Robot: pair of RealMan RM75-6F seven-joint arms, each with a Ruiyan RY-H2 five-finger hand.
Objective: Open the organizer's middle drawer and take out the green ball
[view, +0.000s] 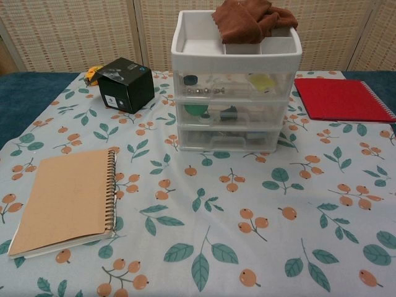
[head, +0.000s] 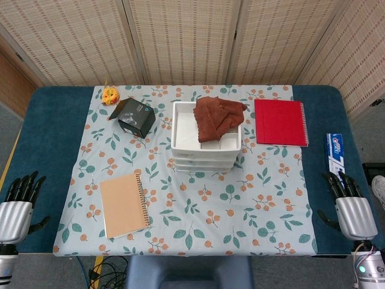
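Observation:
A white three-drawer organizer (head: 206, 150) (view: 235, 59) stands at the table's middle, all drawers shut. Through the clear front of the middle drawer (view: 234, 114) a green ball (view: 197, 109) shows at its left side. A brown cloth (head: 216, 115) (view: 250, 18) lies in the organizer's top tray. My left hand (head: 18, 205) hovers above the table's near left edge, fingers apart, holding nothing. My right hand (head: 351, 208) hovers above the near right edge, fingers apart and empty. Both hands are far from the organizer and outside the chest view.
A tan spiral notebook (head: 123, 205) (view: 68, 198) lies front left. A black box (head: 135, 117) (view: 125, 83) and a small orange toy (head: 110, 95) sit back left. A red notebook (head: 280, 121) (view: 343, 99) lies right of the organizer; a blue-white carton (head: 335, 153) lies at the right edge.

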